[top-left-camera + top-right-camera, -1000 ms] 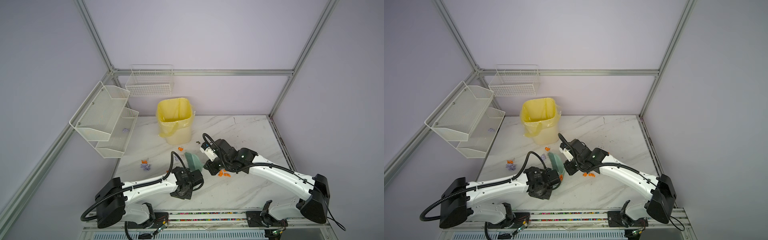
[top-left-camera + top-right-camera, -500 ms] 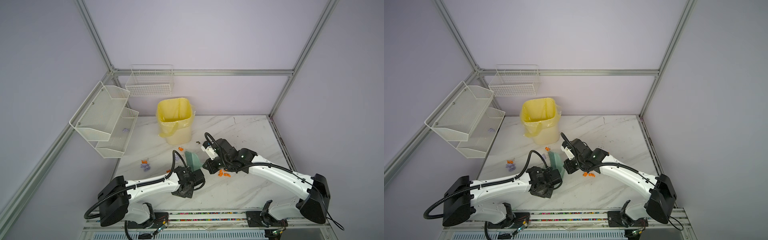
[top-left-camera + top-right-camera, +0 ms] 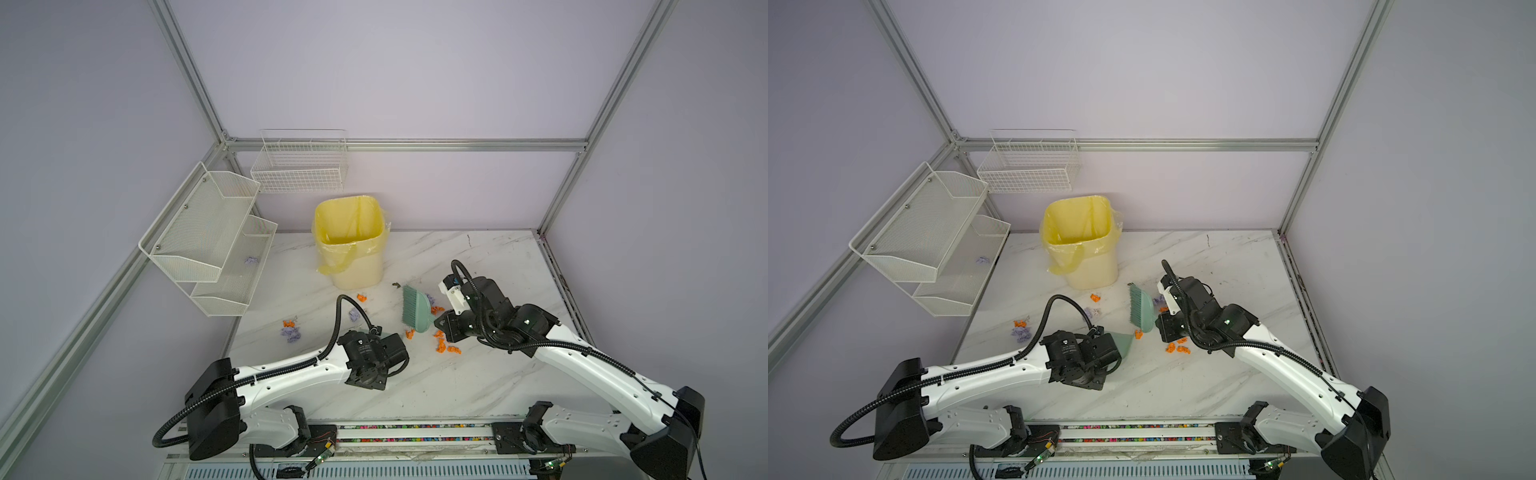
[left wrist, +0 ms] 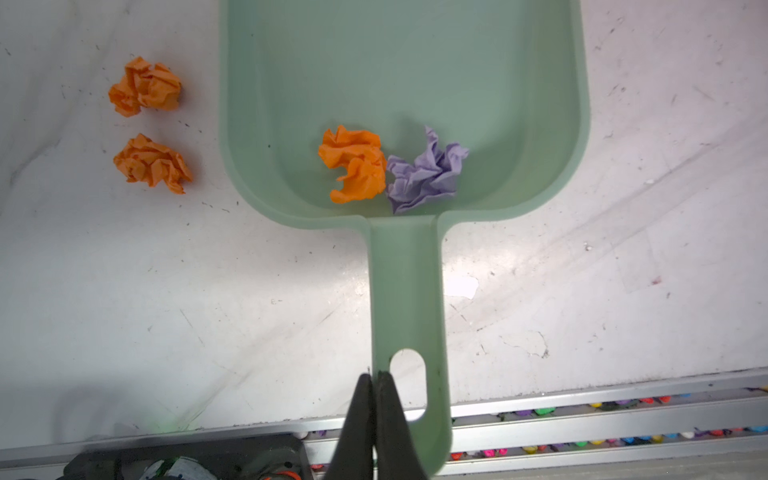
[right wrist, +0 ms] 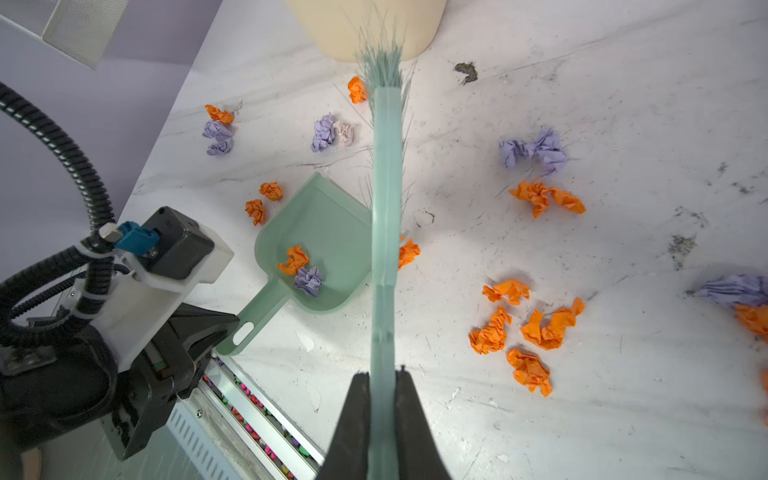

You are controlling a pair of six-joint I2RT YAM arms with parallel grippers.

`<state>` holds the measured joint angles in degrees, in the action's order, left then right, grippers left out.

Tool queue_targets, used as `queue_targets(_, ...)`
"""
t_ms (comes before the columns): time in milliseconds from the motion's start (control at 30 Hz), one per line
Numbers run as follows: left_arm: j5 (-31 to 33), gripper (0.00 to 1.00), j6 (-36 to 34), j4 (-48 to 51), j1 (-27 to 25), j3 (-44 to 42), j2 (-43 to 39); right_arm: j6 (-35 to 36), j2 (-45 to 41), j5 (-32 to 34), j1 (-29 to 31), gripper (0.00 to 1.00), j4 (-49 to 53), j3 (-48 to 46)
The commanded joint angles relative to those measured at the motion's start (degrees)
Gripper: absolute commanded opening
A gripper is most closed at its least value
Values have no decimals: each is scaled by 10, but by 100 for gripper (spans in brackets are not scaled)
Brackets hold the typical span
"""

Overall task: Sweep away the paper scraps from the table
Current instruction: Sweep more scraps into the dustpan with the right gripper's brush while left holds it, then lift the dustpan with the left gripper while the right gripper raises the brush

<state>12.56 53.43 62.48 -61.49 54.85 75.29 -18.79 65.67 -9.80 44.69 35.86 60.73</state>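
Pinched in the right gripper (image 5: pixel 382 374), the mint-green bristle brush (image 3: pixel 417 309) has swung right. The orange paper scraps (image 5: pixel 548 326) lie beyond it from the mint plastic dustpan (image 4: pixel 399 83), which the left gripper (image 4: pixel 376 376) clamps.

dustpan (image 4: pixel 399 83) looks like smooth mint plastic, the paper scraps (image 4: pixel 357 162) are crinkly matt paper, and the table (image 4: pixel 166 291) is a glossy but scuffed marble-look top

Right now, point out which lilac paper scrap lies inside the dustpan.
The lilac scrap beside the orange one at the green dustpan's handle end; the other lilac scraps lie outside it.
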Motion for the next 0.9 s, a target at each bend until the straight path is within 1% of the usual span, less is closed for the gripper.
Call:
queue_targets(0, 19, 0, 4, -14, 4, 61, -14, -1, -11, 2, 0, 0, 2, 14)
queue_targets(133, 19, 0, -1, -27, 4, 61, -7, -4, 3, -12, 0, 0, -22, 61)
queue_targets(233, 32, 0, 3, -31, 4, 64, 6, -19, 13, -49, 0, 0, -63, 79)
queue_targets(300, 37, 0, 5, -42, 4, 64, 9, -28, 21, -75, 0, 0, -87, 73)
queue_targets(367, 39, 0, 5, -58, 6, 68, 11, -46, 23, -101, 0, 0, -120, 38)
queue_targets(400, 41, 0, 5, -63, 7, 73, 13, -49, 23, -102, 0, 0, -129, 18)
queue_targets(467, 51, 0, 5, -61, 9, 87, 16, -49, 23, -97, 0, 0, -135, -17)
queue_targets(600, 64, 0, -7, -61, 18, 110, 14, -52, 4, -66, 0, 0, -133, -75)
queue_targets(733, 76, 0, -27, -58, 32, 119, 12, -62, -41, -15, -2, 0, -104, -99)
queue_targets(867, 66, 0, -43, -56, 50, 113, 11, -58, -75, 29, -9, 0, -60, -100)
